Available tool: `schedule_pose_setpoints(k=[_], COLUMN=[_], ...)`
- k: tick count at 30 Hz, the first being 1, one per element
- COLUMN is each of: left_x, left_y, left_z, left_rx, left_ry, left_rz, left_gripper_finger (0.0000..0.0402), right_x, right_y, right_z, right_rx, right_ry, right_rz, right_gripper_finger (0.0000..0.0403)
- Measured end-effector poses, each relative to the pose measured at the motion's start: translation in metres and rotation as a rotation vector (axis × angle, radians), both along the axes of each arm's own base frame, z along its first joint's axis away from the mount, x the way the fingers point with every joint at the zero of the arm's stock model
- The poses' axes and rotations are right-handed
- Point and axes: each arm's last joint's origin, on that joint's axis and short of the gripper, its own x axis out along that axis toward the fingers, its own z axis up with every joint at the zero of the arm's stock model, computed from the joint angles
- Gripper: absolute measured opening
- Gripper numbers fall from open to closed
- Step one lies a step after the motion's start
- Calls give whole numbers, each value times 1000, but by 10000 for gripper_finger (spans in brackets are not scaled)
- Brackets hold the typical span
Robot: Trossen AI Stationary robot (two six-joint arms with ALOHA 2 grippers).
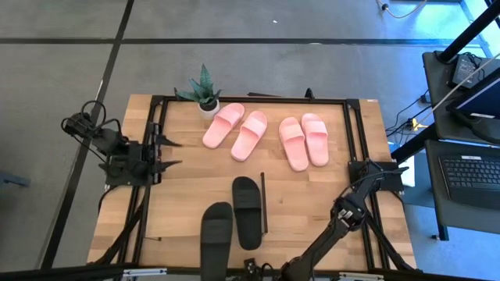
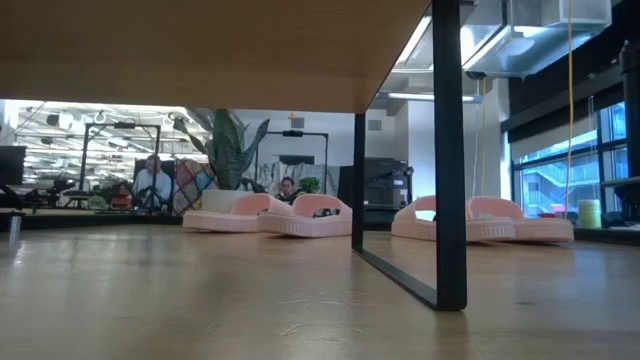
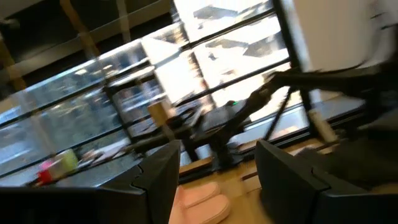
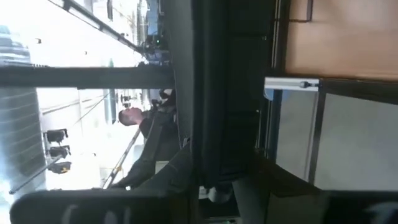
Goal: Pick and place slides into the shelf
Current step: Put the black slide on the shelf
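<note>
Two pale pink pairs of slides (image 1: 234,131) (image 1: 305,140) lie sole down at the far side of the table; they also show in the low view (image 2: 265,215) (image 2: 485,220). One black slide (image 1: 246,212) lies flat beside the shelf's thin black end frame (image 1: 264,203). The shelf's wood top board (image 2: 200,50) spans overhead in the low view. My right gripper (image 1: 248,269), at the near edge, is shut on the other black slide (image 1: 216,238). My left gripper (image 1: 160,152) is moving, part open, at the table's left. My right gripper holds the black slide at its near part, at the bottom edge of the high view; the arm and the picture's edge hide the exact spot. In the right wrist view the slide (image 4: 217,93) runs straight out from between the fingers. It looks lifted, above the wood.
A small potted plant (image 1: 205,92) stands at the far left, close to the left pink pair. Black metal frame bars (image 1: 250,99) run along the table's far, left and right sides. People sit in the room behind (image 2: 152,183).
</note>
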Motion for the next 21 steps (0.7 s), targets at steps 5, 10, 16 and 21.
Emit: schedule_pose_setpoints(k=[5, 10, 16, 21], left_x=[1, 9, 26, 39], left_y=[-8, -18, -41, -62], left_z=[0, -4, -13, -22], left_rx=[36, 10, -58, -158], left_ry=[-17, 37, 153, 248], left_rz=[-235, -340, -517, -614], left_gripper_finger=[200, 200, 200, 200], right_x=[5, 4, 6, 9], right_y=[-5, -5, -7, -10], right_z=[-1, -2, -3, -4], right_rx=[64, 117, 156, 182], right_ry=[-3, 1, 1, 2], right_rz=[-18, -22, -32, -42], right_gripper_finger=[76, 76, 76, 76])
